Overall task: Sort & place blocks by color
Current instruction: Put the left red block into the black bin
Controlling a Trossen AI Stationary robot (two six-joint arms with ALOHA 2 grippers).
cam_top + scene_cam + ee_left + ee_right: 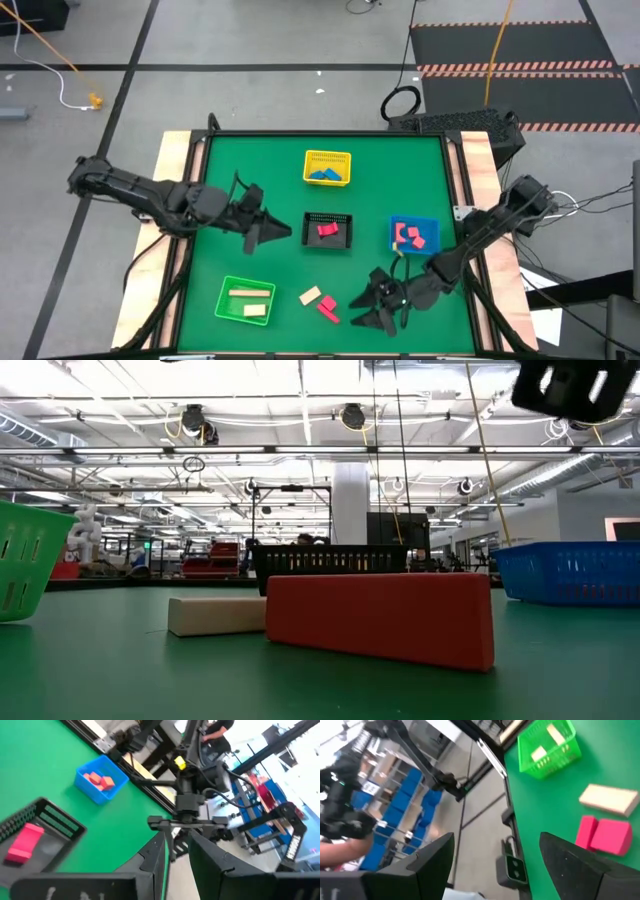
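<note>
Fingers of your right end effector [372,305] stand spread wide with nothing between them, well above the front of the green desk [270,180]. Just beside it, toward the left arm's side, lie the three loose blocks: two pink blocks [328,308] and, touching or nearly touching them, a tan wooden block [310,295]. In the right wrist view you see the same three ahead of the dark fingers [580,865], the pink ones [603,836] nearer, the tan one [609,799] beyond them, and the green basket [549,749] farther still.

Your left end effector [278,232] hovers near the middle of the desk, just beside the black basket [328,231]. Its fingers are drawn close together, and you can see nothing gripped between them; whether they fully meet I cannot tell.

Outward from there, look at the baskets. The black basket holds one pink block [327,231]. The blue basket [414,235], on the right arm's side, holds red blocks [409,237]. The yellow basket [328,167], toward the back, holds blue blocks [325,176]. The green basket at the front on the left arm's side holds two tan blocks [249,301].

From the low view, you see a pink block [380,618] close up with the tan one [216,615] behind it.
</note>
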